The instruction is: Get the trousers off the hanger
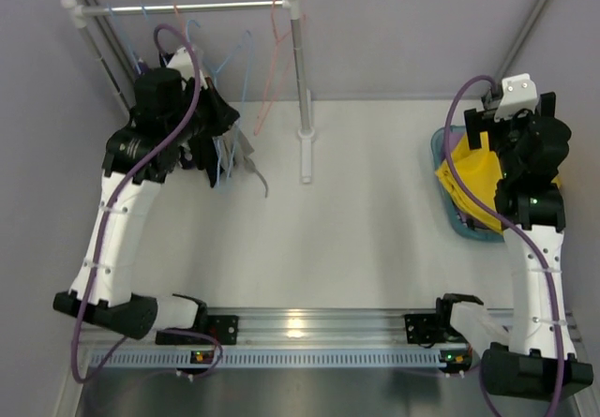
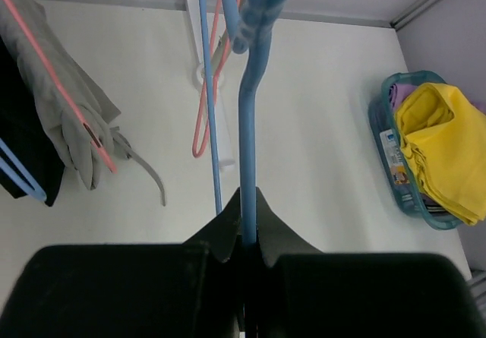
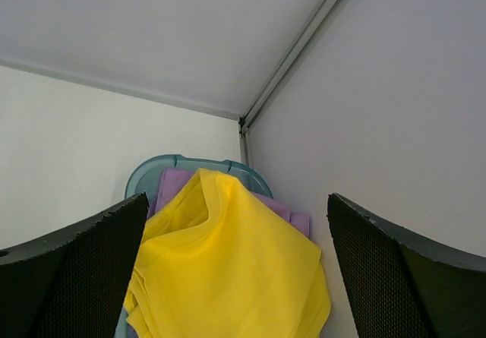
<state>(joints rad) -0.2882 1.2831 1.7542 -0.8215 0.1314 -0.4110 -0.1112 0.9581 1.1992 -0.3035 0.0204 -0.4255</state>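
Blue hanger point(image 2: 244, 125) pinched in the clenched left gripper point(image 2: 244, 205) (keep it steady, I'd say); right gripper point(image 3: 237, 205) gapes empty above yellow trousers point(image 3: 228, 277).

Rail point(image 1: 187, 7): we see bright, glossy metal.
Blue hanger point(image 2: 247, 163): we read smooth, slightly shiny plastic.
Yellow trousers point(image 3: 228, 277): we note matt, softly creased cloth.
Grey trousers point(image 2: 64, 137): we see matt cloth.
Basket point(image 3: 171, 158): we see glossy teal plastic.
Table point(image 1: 375, 201): we see a smooth, matt white top.
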